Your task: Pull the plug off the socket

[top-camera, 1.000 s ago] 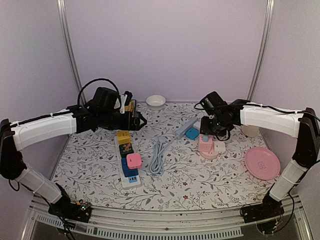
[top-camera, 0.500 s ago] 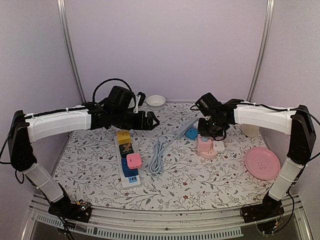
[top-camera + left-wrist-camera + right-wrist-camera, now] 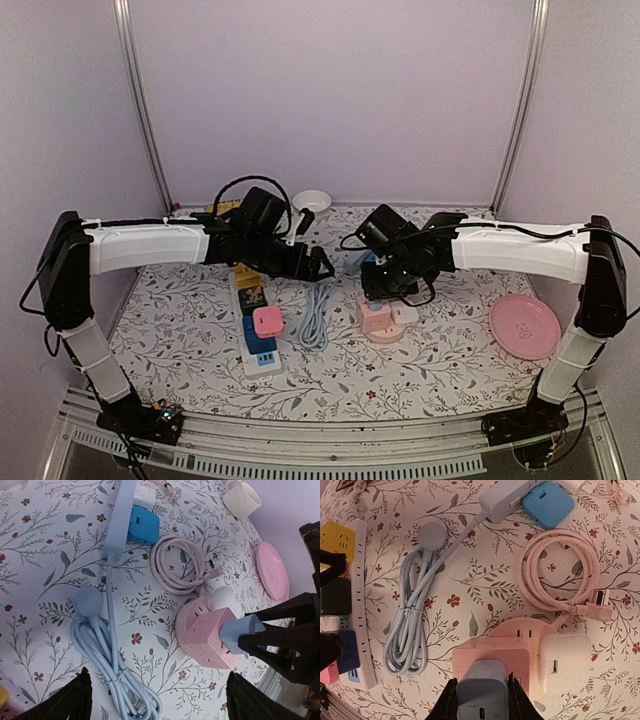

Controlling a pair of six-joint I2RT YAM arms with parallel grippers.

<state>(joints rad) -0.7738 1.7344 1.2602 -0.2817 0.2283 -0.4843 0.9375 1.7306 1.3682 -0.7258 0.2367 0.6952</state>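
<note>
- Two grippers are in view. The right gripper [image 3: 482, 702] is clamped on the plug [image 3: 482, 682], with one black finger [image 3: 449, 704] pressed to each flank of that pale grey-blue block.
- The plug sits directly between those fingers, seated flush in the pink socket [image 3: 490, 652].
- The socket carries two plugged-in items: the plug, and one white adapter [image 3: 567, 667] just beside the right fingers.
- The left gripper [image 3: 159, 692] hangs with its jaws wide apart and holds nothing. The socket lies ahead of it and below, untouched by its fingers.
- There are two cable bundles. One pink cable [image 3: 560, 572] lies coiled just beyond the socket, ahead of the right fingertips. One pale blue cable [image 3: 410, 630] lies off to the side of the right hand, underneath the left gripper.
- There are three power blocks: the socket, a short strip and a long strip.
- The short strip [image 3: 505, 497] lies farther ahead of the right hand, with one blue adapter [image 3: 547, 502] touching its side.
- The long strip [image 3: 268, 365] lies past the pale blue cable, on the side away from the right hand.
- The long strip holds four blocks in a row — one yellow block [image 3: 246, 273], one dark block [image 3: 251, 296], one pink block [image 3: 267, 321] and one blue block [image 3: 259, 345].
- One pink plate [image 3: 524, 325] lies well apart from both hands, under the right forearm's outer side.
- One cream cup [image 3: 241, 500] stands far ahead of the left gripper.
- One white bowl [image 3: 312, 200] sits behind the left gripper, near the back wall.
</note>
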